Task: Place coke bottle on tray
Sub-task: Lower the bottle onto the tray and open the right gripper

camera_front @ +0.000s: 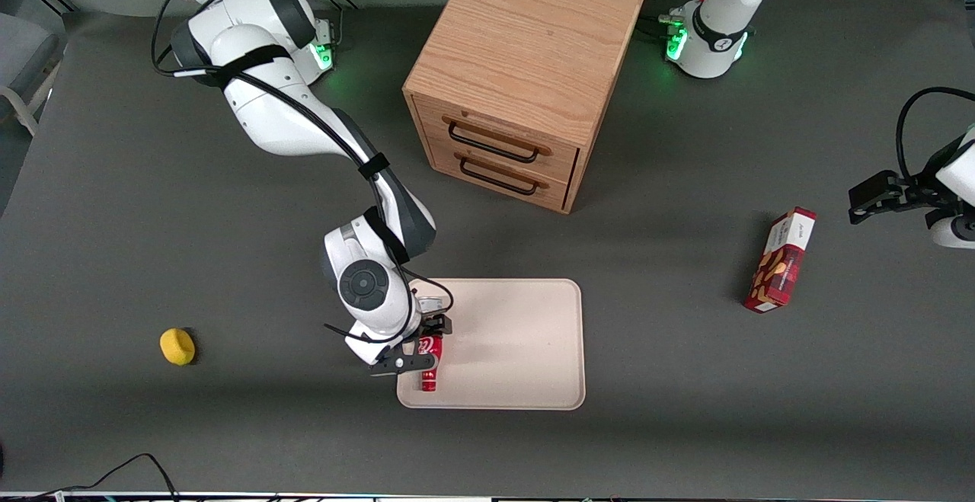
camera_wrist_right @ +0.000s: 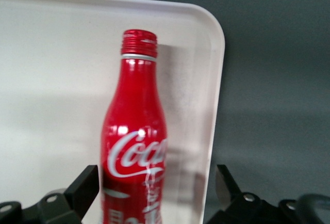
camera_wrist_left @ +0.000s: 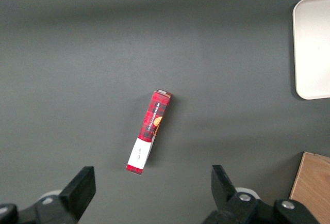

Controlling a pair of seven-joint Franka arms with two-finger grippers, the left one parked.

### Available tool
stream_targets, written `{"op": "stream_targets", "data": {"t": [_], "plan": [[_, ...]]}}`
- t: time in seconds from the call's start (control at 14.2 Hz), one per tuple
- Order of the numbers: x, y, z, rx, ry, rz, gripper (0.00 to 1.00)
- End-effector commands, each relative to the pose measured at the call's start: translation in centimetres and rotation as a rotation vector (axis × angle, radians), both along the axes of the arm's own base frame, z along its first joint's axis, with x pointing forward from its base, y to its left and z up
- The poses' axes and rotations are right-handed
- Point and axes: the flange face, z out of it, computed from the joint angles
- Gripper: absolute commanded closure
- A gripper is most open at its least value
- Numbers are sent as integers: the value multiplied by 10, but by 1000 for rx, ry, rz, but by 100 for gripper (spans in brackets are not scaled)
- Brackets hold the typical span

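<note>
fingers [camera_wrist_right: 157, 193] spread wide either side of the coke bottle [camera_wrist_right: 135, 152], gripping nothing. bottle already lying on the tray [camera_wrist_right: 211, 79], close to its rim. best lifted straight up, clear of the cap. the front and left wrist views show the cabinet [camera_front: 525, 75], farther off on the bench [camera_front: 152, 205].

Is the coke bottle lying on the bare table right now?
No, the coke bottle is over the tray near its rim, between the open gripper fingers, not on the dark table.
</note>
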Motion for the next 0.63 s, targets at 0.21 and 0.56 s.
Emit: {"op": "stream_targets", "data": {"t": [0.21, 0.56], "plan": [[3, 0, 7, -13, -16, 20, 0], [3, 0, 9, -13, -14, 18, 0]]}}
